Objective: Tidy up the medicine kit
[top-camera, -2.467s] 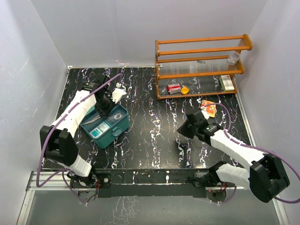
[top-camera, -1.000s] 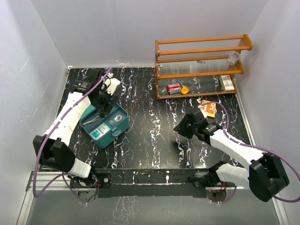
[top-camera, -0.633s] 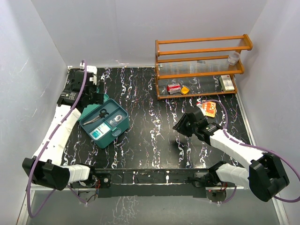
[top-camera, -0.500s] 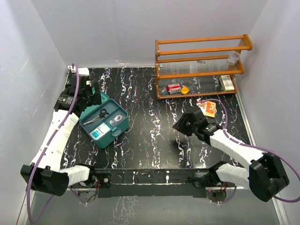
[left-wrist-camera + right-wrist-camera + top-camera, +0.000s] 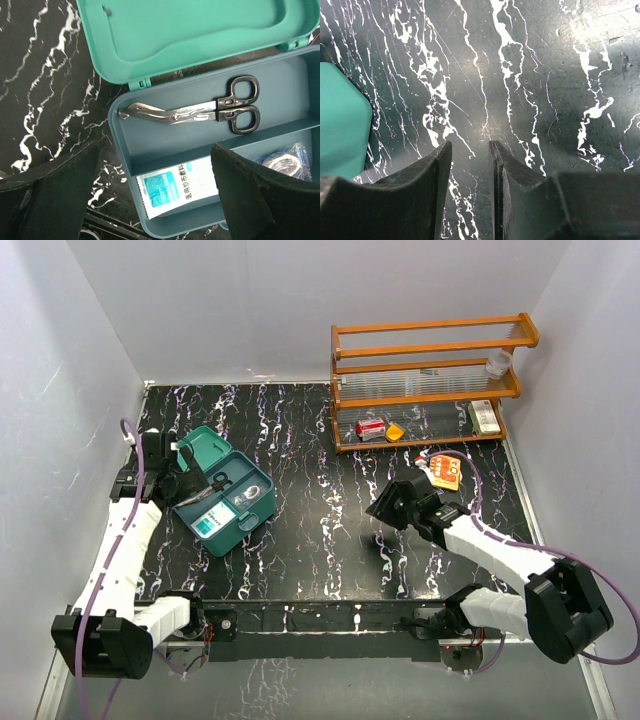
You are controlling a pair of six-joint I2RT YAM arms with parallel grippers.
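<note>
**Medicine kit** (image 5: 226, 503): teal box, sitting on the table (image 5: 320, 490) directly under the left gripper (image 5: 188, 483). Its lid (image 5: 200, 35) is standing open on the far side of that gripper. A darker divided tray (image 5: 125, 150) is resting inside.

**Tray contents, left wrist view:**
- Scissors (image 5: 200, 113) are lying in the long compartment just past the fingertips, handles pointing to the gripper's right.
- A printed sachet (image 5: 175, 187) is lying in the nearer compartment, between the two fingers (image 5: 55, 195).
- A blue wrapped roll (image 5: 287, 160) is showing beside the right finger.

**Left gripper** (image 5: 155, 150): hovering over the kit, jaws spread wide, gripping nothing.

**Right gripper** (image 5: 386, 508): hanging over bare table well to the right of the kit, jaws parted only narrowly (image 5: 469, 155), nothing between them. A teal corner of the kit (image 5: 340, 120) is showing far to its left.

**Other items:**
- An orange packet (image 5: 443, 470) is lying behind the right gripper.
- A wooden rack (image 5: 430, 380) is standing further back, holding a red box (image 5: 370, 428) and a white box (image 5: 485, 416).
</note>
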